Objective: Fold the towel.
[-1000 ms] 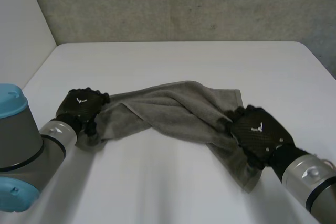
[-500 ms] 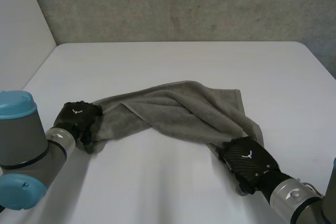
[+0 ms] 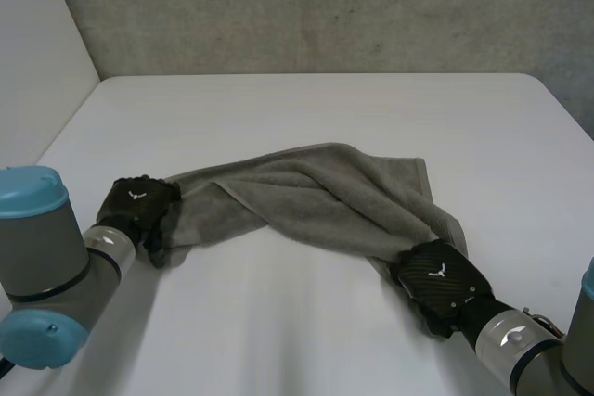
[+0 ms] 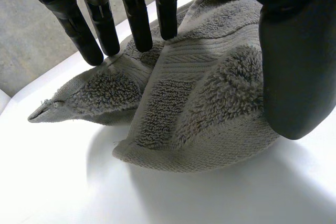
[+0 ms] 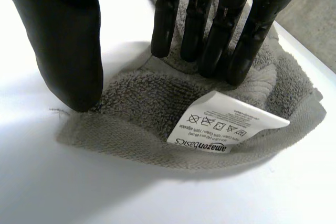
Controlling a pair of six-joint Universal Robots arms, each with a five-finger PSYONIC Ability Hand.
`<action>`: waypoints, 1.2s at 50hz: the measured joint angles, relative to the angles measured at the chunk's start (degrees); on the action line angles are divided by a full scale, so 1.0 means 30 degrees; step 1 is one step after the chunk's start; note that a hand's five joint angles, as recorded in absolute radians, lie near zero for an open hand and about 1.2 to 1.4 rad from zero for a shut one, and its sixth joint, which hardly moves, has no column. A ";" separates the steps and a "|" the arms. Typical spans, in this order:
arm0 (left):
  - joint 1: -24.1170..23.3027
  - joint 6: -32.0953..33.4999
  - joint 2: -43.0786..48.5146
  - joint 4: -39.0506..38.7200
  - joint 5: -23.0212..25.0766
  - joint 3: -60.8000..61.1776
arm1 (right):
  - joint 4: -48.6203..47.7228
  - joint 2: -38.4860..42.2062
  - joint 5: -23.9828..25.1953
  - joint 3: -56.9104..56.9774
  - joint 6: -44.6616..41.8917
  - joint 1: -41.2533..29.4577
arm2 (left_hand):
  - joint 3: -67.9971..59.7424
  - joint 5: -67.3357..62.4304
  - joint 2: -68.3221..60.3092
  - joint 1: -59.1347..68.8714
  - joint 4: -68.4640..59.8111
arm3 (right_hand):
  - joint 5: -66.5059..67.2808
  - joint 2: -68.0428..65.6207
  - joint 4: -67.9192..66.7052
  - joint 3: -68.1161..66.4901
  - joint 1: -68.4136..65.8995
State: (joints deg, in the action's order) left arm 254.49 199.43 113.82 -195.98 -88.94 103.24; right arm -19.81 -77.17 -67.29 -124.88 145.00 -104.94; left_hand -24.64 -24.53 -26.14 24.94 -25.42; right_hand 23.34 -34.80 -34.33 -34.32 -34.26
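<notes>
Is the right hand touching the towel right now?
Touching. The right wrist view shows the right hand, fingers and thumb still apart, against the towel corner beside its label.

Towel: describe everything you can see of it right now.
Grey terry towel, crumpled and twisted into a band lying across the white table. The left hand is open at one bunched end, fingers and thumb apart; the right hand is open at the other end, where a white care label sticks out.

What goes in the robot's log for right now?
step: fold grey terry towel | left hand: open at one end | right hand: open at end with white label | towel: bunched on white table
</notes>
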 measured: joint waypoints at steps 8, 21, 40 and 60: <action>0.0010 0.0000 0.0000 -0.0006 0.0000 0.0023 | 0.0156 0.0026 0.0049 -0.0001 -0.0199 0.0486 | 0.0000 -0.0006 0.0000 0.0000 0.0000 | -0.0206 0.0082 0.0183 0.0130 0.0107; 0.0028 -0.0001 -0.0022 -0.0004 -0.0001 0.0098 | -0.0024 0.0106 0.0312 0.0216 -0.0348 0.0775 | -0.0002 -0.0003 0.0000 0.0002 0.0000 | 0.0143 0.0081 0.0162 0.0110 0.0089; 0.0013 0.0032 -0.0035 -0.0005 0.0005 0.0176 | -0.0405 0.0665 0.0310 0.1074 -0.0437 0.1600 | -0.0005 -0.0005 0.0002 0.0014 0.0000 | 0.0790 0.0037 -0.0272 -0.0351 -0.0314; -0.0004 0.0033 -0.0109 -0.0004 0.0005 0.0214 | -0.0354 0.1469 0.0082 0.1500 -0.1094 0.1606 | -0.0005 -0.0006 0.0000 0.0015 0.0000 | 1.1173 -1.0741 -1.0985 -1.0886 -1.1150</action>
State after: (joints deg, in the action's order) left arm 254.48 199.53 113.50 -196.00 -88.93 103.88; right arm -20.88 -72.76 -67.04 -120.38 141.72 -100.13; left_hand -24.65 -24.55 -26.14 24.99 -25.42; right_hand 56.86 -67.02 -67.28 -66.98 -67.71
